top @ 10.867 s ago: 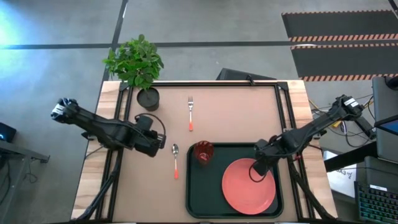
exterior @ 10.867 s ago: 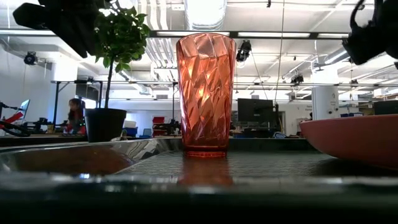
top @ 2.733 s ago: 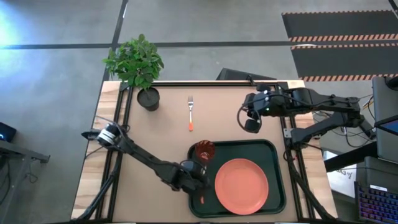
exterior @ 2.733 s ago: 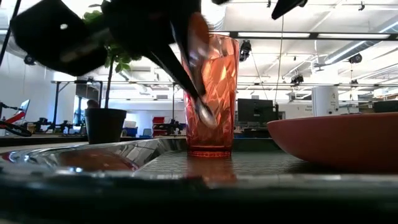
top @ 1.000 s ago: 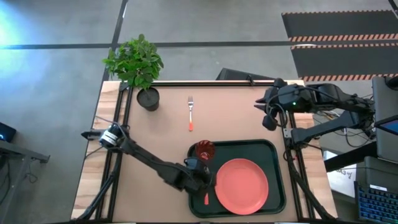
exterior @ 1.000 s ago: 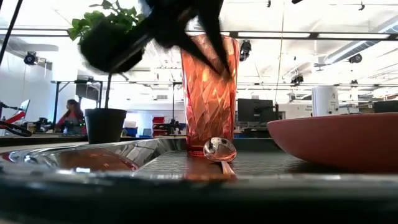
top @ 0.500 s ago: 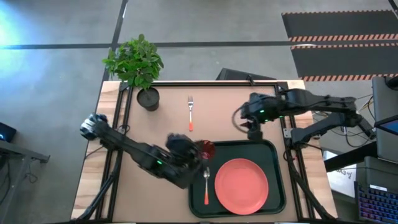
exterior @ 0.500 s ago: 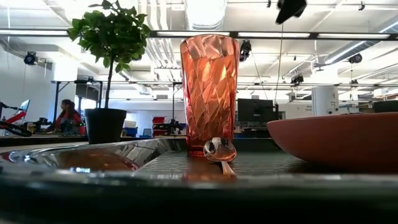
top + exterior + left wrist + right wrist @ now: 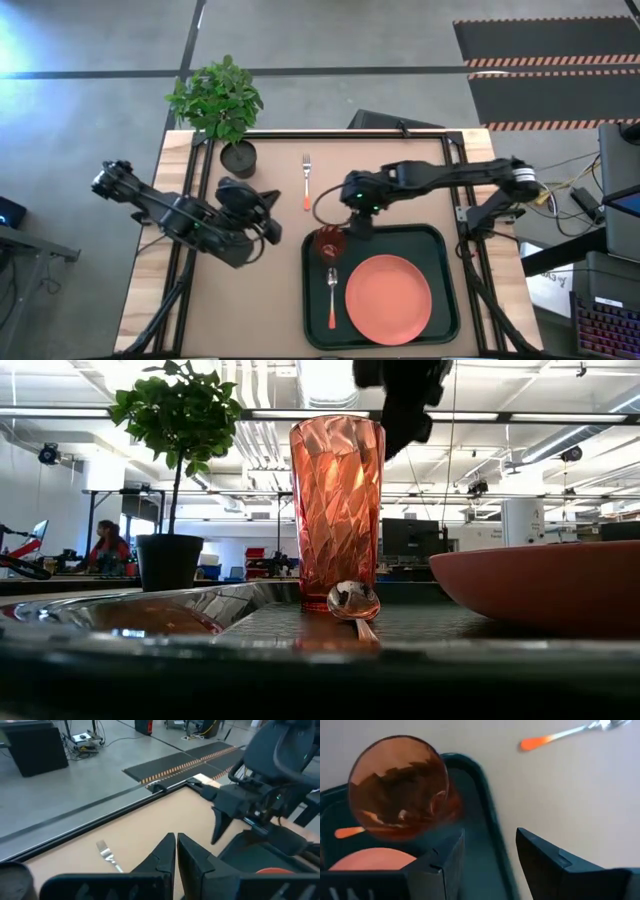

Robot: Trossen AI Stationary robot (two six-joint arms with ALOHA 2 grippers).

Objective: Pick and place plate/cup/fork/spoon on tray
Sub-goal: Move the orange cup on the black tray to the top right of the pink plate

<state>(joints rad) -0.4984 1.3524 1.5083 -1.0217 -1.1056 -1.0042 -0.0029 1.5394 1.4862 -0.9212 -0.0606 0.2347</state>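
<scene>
The tray (image 9: 440, 262) lies on the near right part of the tabletop (image 9: 390, 170). Three task items rest in it. The plate (image 9: 388, 299) lies flat in the tray's right and middle portion. The cup (image 9: 330, 243) stands upright in the tray's far left corner. The spoon (image 9: 332, 298) lies along the tray's left side, just beside the plate, its bowl pointing toward the cup and its orange-red handle toward the near rim. In the low view the spoon's bowl sits at the foot of the cup; whether they touch cannot be told.

The fork (image 9: 307, 182) lies outside the tray, on the bare tabletop beyond the cup, tines pointing to the far edge, handle toward the tray.

The right hand (image 9: 357, 222) hangs over the tray's far rim, just beside the cup. Its fingers (image 9: 547, 865) stand apart with nothing between them; the right wrist view shows the tray's rim and bare tabletop in the gap.

The left hand (image 9: 268, 212) is over the bare tabletop to the left of the tray, well apart from the fork. Its fingers (image 9: 162, 857) are pressed together and hold nothing.

A potted plant (image 9: 220, 105) stands at the far left corner of the tabletop.
</scene>
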